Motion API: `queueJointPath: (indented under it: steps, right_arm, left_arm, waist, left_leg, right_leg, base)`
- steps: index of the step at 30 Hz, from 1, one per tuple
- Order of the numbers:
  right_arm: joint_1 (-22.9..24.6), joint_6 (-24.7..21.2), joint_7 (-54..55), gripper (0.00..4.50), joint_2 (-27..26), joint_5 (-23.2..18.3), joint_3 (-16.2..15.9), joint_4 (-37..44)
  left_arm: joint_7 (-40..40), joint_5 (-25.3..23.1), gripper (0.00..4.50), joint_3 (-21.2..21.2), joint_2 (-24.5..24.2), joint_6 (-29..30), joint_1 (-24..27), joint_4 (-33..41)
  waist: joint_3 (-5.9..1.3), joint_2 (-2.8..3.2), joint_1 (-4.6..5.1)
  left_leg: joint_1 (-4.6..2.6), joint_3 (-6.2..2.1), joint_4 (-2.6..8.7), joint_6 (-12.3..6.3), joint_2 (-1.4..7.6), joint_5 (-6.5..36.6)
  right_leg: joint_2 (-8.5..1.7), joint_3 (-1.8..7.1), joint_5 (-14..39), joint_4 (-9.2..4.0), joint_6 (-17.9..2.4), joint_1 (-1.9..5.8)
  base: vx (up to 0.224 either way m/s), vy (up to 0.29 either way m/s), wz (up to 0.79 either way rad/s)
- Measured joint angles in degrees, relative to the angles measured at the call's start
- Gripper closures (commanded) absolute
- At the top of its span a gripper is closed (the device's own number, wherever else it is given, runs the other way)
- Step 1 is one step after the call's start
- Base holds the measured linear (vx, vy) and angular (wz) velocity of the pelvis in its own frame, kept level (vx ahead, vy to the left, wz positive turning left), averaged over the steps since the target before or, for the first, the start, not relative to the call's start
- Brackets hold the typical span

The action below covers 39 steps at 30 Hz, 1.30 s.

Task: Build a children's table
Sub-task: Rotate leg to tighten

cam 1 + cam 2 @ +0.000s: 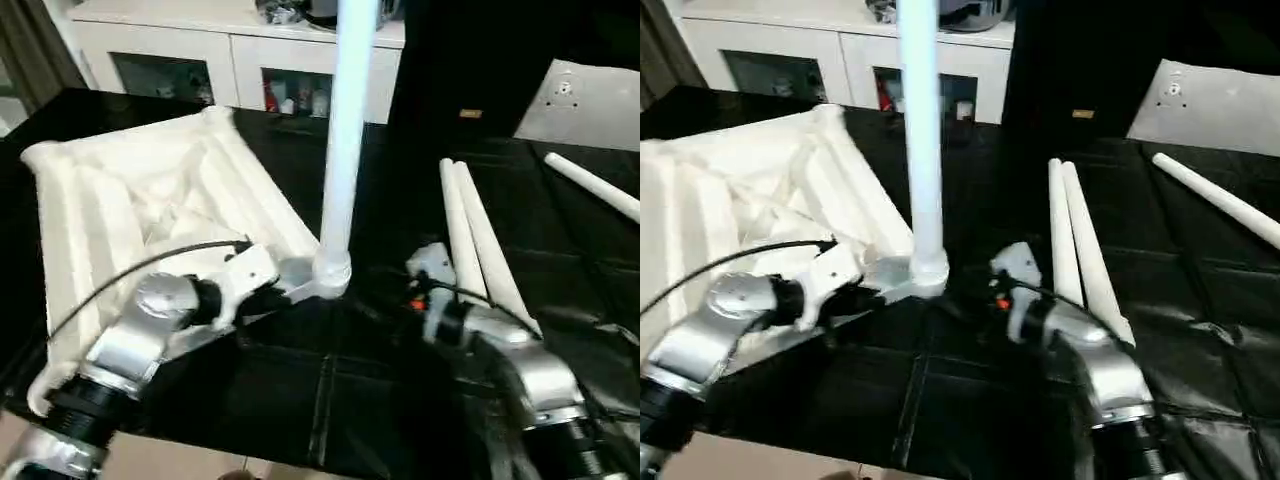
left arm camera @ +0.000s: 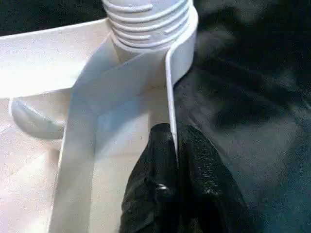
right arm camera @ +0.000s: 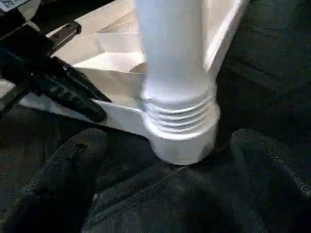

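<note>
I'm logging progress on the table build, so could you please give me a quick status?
Left end effector shut on white plastic tabletop rim. Right end effector open, off upright white tube leg in corner socket. Three loose legs alongside.

A white leg [image 3: 170,53] stood upright in the tabletop's [image 3: 112,73] round corner socket [image 3: 182,141], a few thread rings showing above the collar. The right gripper's [image 3: 165,194] black fingers [image 3: 73,165] were spread wide on either side of the socket (touching nothing). The left gripper [image 3: 73,94] pinched the tabletop's rim just beside that corner, over black cloth [image 3: 262,87].
</note>
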State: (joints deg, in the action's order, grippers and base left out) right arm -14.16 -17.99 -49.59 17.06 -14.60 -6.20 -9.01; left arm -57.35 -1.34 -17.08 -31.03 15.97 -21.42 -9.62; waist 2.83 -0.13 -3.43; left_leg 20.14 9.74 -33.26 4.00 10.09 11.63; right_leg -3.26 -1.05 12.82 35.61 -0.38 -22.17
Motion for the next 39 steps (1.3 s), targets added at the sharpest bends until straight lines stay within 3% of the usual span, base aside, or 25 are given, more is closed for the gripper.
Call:
queueJointPath:
  steps: [4,8,12,16,33,39]
  right_arm:
    - [-3.37,1.29,-3.85,0.08,2.84,0.01,-0.56,-0.1]
    - [-3.96,3.18,-7.31,0.08,4.51,1.28,-3.16,-0.36]
    - [-4.08,5.56,-11.06,0.08,4.99,2.65,-6.35,-2.07]
    - [-4.9,6.25,-12.32,0.08,5.14,3.12,-6.88,-4.07]
    - [-6.43,6.98,-15.26,1.6,3.97,2.88,-7.92,-6.91]
    - [-6.16,6.0,-15.32,1.78,3.96,2.11,-7.83,-6.74]
  left_arm:
    - [-5.82,-0.01,4.5,-1.68,-2.69,-4.68,-1.48,-2.43]
    - [-9.09,-0.01,4.5,-2.83,-3.23,-8.0,-2.26,-3.62]
    - [-11.25,-0.08,4.5,-4.11,-3.4,-10.11,-3.65,-5.3]
    - [-12.68,-0.12,4.5,-4.58,-3.39,-11.35,-3.69,-5.35]
    - [-14.8,-0.2,4.5,-5.85,-3.26,-13.63,-3.92,-5.28]
    - [-14.87,-0.12,4.5,-5.77,-3.25,-13.3,-3.68,-5.0]
  waist:
    - [0.0,-0.01,-0.64]
    - [-0.01,-0.03,-1.73]
    - [-0.01,-0.03,-1.92]
    - [-0.01,-0.05,-1.88]
    - [-0.05,-0.15,-1.96]
    - [-0.05,-0.16,-1.98]
  left_leg:
    - [-0.04,0.0,-0.08,-0.03,-0.01,-0.03]
    - [-0.01,0.0,-0.17,-0.06,-0.01,0.0]
    - [0.05,0.0,-0.31,-0.1,-0.02,0.02]
    - [0.05,0.0,-0.39,-0.12,-0.03,0.03]
    - [0.03,0.01,-0.41,-0.12,-0.02,0.03]
    - [0.03,0.01,-0.41,-0.12,-0.02,0.03]
  right_leg:
    - [-0.04,-0.01,0.0,0.09,0.0,0.05]
    - [-0.06,-0.01,0.0,0.07,0.0,0.08]
    - [-0.1,-0.01,0.0,0.12,0.0,0.1]
    - [-0.12,-0.01,-0.01,0.18,-0.02,0.11]
    - [-0.13,-0.02,-0.01,0.24,-0.02,0.12]
    - [-0.13,-0.02,-0.01,0.24,-0.02,0.12]
  base:
    - [0.0,0.0,0.0]
    - [0.0,0.0,0.0]
    - [0.0,0.0,0.0]
    - [0.0,0.0,0.0]
    - [0.0,0.0,0.0]
    - [0.0,0.0,0.0]
